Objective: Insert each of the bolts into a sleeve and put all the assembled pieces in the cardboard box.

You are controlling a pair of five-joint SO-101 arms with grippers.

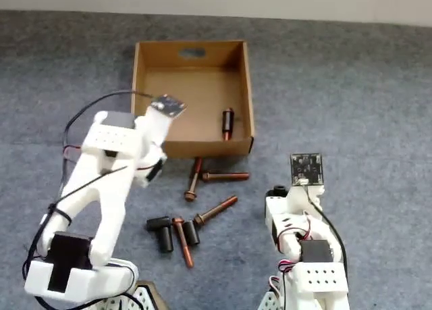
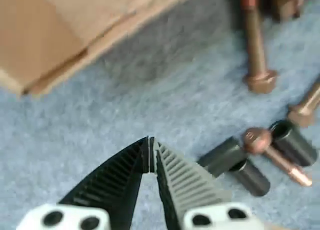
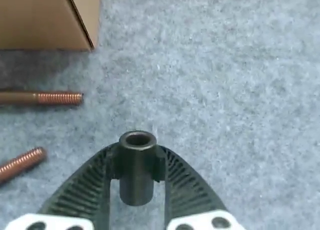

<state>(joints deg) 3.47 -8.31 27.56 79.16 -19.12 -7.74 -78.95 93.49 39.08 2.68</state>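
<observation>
The cardboard box [image 1: 144,97] stands at the back, and one bolt with a black sleeve on it [image 1: 227,123] lies inside. On the carpet in front lie several copper bolts [image 1: 225,177] [image 2: 255,44] and black sleeves [image 1: 160,223] [image 2: 222,155]. My left gripper [image 2: 150,157] is shut on nothing and hovers above the carpet by the box's front wall [image 2: 100,39], left of the loose pieces. My right gripper [image 3: 136,150] is shut on an upright black sleeve [image 3: 136,165], right of the bolts; in the high view that gripper [image 1: 277,192] is low at the right.
Grey carpet covers the whole surface. Two threaded bolt ends [image 3: 45,97] [image 3: 20,162] lie near the right gripper, with the box corner [image 3: 75,19] beyond them. Open carpet stretches right of the box and around the right arm [image 1: 307,256].
</observation>
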